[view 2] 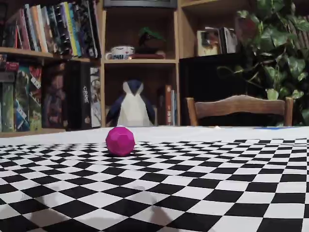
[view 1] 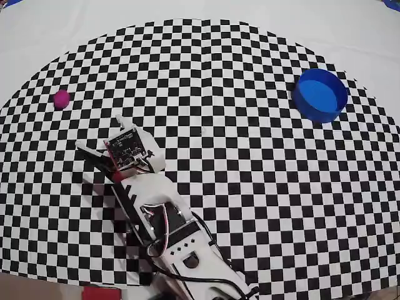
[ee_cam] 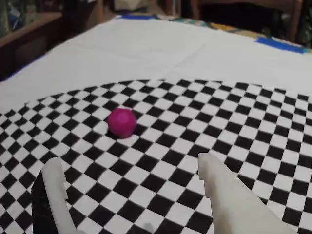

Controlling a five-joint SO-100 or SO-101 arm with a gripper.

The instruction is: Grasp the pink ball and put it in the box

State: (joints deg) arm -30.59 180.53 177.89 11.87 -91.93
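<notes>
Checkerboard mat (view 1: 237, 156) over white counter (view 1: 62, 37); bookshelves (view 2: 140, 63) and a chair (view 2: 239, 108) behind. Pink ball (view 1: 61, 99) at 9 o'clock overhead, box (view 1: 320, 95) at 2. Hand (ee_cam: 131, 183) open, empty, short of the ball.

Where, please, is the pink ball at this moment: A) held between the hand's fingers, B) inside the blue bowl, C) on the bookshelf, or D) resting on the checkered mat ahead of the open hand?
D: the pink ball sits on the checkered mat, beyond the open hand.
</notes>
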